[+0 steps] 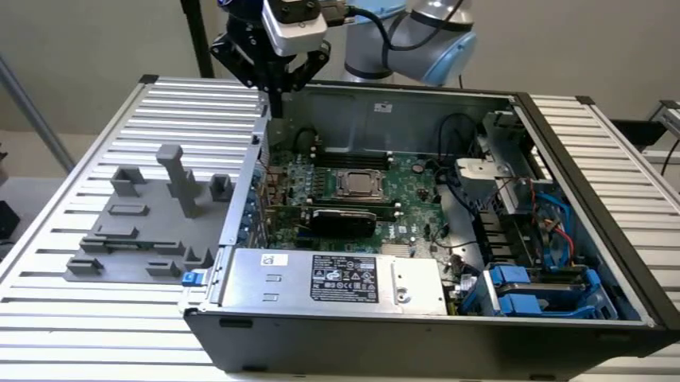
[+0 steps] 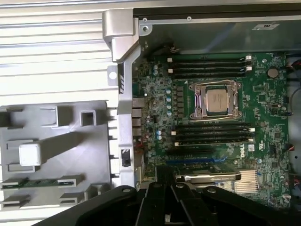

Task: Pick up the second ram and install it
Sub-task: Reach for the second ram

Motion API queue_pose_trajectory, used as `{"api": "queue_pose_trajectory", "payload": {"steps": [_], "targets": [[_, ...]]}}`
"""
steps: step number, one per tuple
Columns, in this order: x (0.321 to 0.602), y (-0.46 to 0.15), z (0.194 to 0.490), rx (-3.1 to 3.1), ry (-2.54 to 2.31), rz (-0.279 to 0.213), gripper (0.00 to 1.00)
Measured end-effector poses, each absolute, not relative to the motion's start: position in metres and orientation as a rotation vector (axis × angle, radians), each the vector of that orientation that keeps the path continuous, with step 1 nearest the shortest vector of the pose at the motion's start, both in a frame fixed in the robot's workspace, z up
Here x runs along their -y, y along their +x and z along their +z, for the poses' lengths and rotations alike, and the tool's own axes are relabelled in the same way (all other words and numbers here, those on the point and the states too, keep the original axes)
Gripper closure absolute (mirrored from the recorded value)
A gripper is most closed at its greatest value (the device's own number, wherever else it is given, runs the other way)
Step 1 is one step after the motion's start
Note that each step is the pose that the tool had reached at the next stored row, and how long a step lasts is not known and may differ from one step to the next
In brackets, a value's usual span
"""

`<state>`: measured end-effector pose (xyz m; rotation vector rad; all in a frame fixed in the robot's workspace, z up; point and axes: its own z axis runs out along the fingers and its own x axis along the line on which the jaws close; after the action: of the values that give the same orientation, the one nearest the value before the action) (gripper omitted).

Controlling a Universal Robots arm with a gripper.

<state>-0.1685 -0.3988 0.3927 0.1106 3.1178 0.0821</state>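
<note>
- One grey holder [image 1: 138,239] lies on the slatted desk [image 1: 64,318] at the exterior view's left, with several posts and pockets on it.
- One of its pockets, seen in the wrist view, keeps the second ram [image 2: 42,182]: a thin green stick standing on its edge in a narrow slot, just beside a white block [image 2: 29,154]. It is well apart from the tool.
- I judge that this stick is light and stiff, but also fragile (thin board, small chips, fine contacts). It should not be bent or twisted. The good place to take it is on its two flat faces close to the free long edge, near the middle so that it does not tip, and away from the contact edge.
- One tool [image 1: 276,107] hangs to the right of the holder, above the corner of the open computer case [image 1: 351,350]. Its fingers are pressed together and I see nothing between them, so the stick is not yet picked up.
- Inside the case lies the large green motherboard [image 1: 404,183], with the processor socket [image 2: 216,100] in its middle and long dark memory slots [image 2: 211,134] on both sides of it. I cannot tell whether any slot is already filled.
- At the exterior view's far right are cables and blue drive brackets [image 1: 531,290].
</note>
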Motion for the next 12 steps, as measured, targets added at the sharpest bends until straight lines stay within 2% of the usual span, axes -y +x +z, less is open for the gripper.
{"api": "queue_pose_trajectory", "payload": {"steps": [12], "targets": [[0.399,-0.223,0.391,-3.118,0.111,0.082,0.89]]}}
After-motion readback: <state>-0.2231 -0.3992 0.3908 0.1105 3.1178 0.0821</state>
